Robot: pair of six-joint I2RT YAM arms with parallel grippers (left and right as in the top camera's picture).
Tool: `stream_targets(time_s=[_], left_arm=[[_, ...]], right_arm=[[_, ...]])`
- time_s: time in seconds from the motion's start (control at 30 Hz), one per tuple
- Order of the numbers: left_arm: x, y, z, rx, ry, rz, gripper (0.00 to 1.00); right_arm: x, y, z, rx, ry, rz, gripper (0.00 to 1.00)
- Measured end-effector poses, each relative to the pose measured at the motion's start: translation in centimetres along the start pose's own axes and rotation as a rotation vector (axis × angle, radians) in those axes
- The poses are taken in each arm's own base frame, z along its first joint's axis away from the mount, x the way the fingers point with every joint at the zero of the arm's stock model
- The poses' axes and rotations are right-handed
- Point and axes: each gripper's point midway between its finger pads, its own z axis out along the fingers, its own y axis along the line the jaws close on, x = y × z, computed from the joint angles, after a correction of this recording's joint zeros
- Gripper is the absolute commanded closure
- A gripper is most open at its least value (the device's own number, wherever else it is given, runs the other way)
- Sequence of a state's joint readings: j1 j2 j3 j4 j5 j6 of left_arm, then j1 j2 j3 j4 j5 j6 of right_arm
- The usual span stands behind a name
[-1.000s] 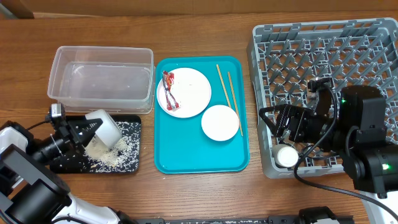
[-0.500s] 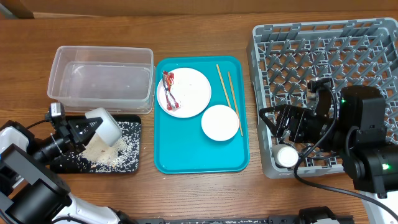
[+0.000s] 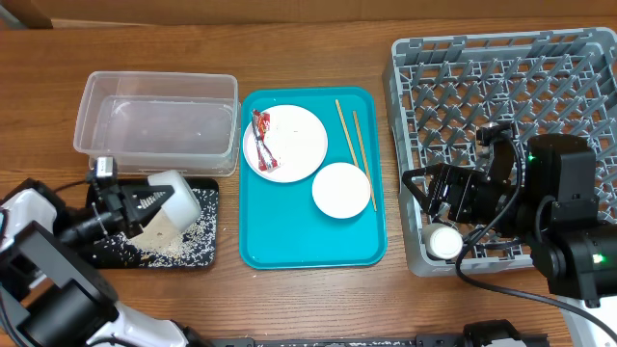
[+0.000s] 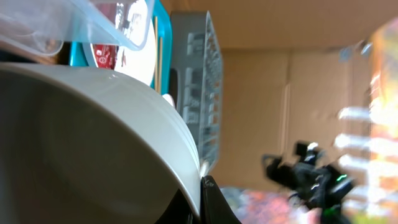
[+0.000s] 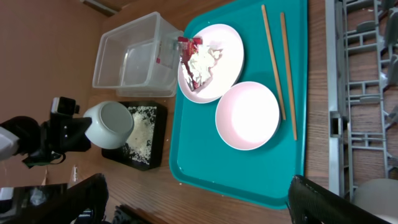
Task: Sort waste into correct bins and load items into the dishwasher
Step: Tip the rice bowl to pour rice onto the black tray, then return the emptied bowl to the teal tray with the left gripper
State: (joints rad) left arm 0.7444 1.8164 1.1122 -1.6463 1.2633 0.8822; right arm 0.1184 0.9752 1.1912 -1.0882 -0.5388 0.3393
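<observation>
While the left gripper (image 3: pixel 147 204) is clamped on the rim of a white bowl (image 3: pixel 178 198), that bowl hangs tilted over the black tray (image 3: pixel 104 253), where rice grains (image 3: pixel 188 231) lie scattered. Behind them sits the clear tub (image 3: pixel 154 81). On the teal tray (image 3: pixel 289 246), the plate (image 3: pixel 304 135) carries the red wrapper (image 3: pixel 262 141) and tissue wad (image 5: pixel 202 60), with a second bowl (image 3: pixel 341 190) in front and the chopsticks (image 5: pixel 273 62) alongside. Over the grey dish rack (image 3: pixel 540 77), the right gripper (image 3: pixel 424 196) stands wide apart, holding nothing, near the small cup (image 3: pixel 444 241) in the rack's front left corner
</observation>
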Motion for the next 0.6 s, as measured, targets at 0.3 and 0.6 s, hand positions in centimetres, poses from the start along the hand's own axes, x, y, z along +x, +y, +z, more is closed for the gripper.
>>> stream_targets(time_s=[0.3, 0.6], left_arm=[[1.1, -2.8, 1.1, -0.157, 0.033, 0.234, 0.96], [6.3, -1.6, 7.5, -0.597, 0.339, 0.367, 0.96]], right_arm=[[-0.2, -0.2, 0.0, 0.013, -0.01, -0.002, 0.05], [-0.6, -0.1, 0.0, 0.009, -0.025, -0.011, 0.05]])
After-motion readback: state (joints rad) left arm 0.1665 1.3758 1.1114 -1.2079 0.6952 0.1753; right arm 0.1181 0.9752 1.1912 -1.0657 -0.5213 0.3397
